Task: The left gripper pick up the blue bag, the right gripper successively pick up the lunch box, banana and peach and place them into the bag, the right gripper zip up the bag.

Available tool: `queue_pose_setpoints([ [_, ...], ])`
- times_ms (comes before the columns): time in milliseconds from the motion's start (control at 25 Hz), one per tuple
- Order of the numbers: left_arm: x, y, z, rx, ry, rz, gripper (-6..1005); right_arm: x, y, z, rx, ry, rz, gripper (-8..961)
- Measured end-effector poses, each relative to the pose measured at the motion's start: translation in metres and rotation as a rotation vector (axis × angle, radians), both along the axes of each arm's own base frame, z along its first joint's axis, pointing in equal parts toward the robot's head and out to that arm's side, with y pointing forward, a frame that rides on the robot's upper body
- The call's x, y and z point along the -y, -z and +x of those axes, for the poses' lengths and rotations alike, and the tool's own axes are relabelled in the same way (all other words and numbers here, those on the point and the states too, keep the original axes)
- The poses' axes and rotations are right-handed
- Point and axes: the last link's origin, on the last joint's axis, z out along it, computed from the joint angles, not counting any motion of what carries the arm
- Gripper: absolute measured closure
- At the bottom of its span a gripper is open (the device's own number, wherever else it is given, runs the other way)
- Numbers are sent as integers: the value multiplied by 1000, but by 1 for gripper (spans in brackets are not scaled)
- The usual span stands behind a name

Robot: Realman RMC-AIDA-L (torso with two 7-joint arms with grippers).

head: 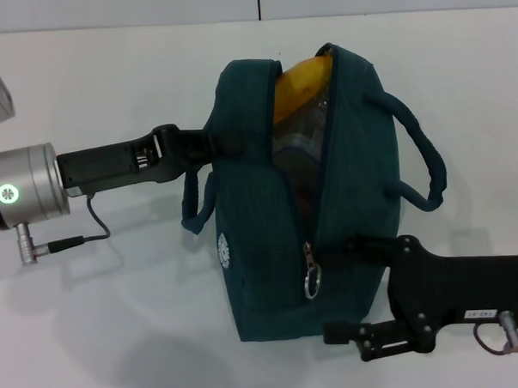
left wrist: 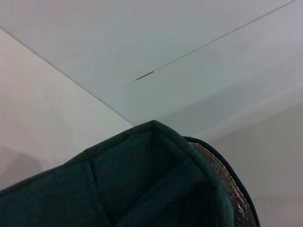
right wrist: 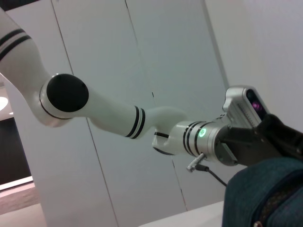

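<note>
While left pincer [head: 207, 145] grips blue bag [head: 261, 237], banana [head: 301, 85] inside.

No legible text in any view. Small round white logo [head: 224, 250] on near left face of the dark teal fabric lunch bag [head: 262, 271]: design unreadable. Small white label [head: 480, 313] on black right gripper body (print too fine to read).

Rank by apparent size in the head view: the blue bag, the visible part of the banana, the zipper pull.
1. blue bag
2. banana, only partly showing
3. zipper pull
</note>
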Motion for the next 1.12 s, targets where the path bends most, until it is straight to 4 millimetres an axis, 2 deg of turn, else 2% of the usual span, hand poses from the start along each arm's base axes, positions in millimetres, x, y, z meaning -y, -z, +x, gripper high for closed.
queue_pose_setpoints([
  [360, 0, 1, 1, -1, 2, -2, 955, 6, 7, -6, 17, -57, -34, 89],
  [800, 1, 1, 0, -2, 0, -2, 954, 7, 4, 3, -1, 21, 4, 90],
  [1120, 1, 1, 0, 0, 0, 0, 954, 4, 8, 1, 15, 30, -7, 91],
])
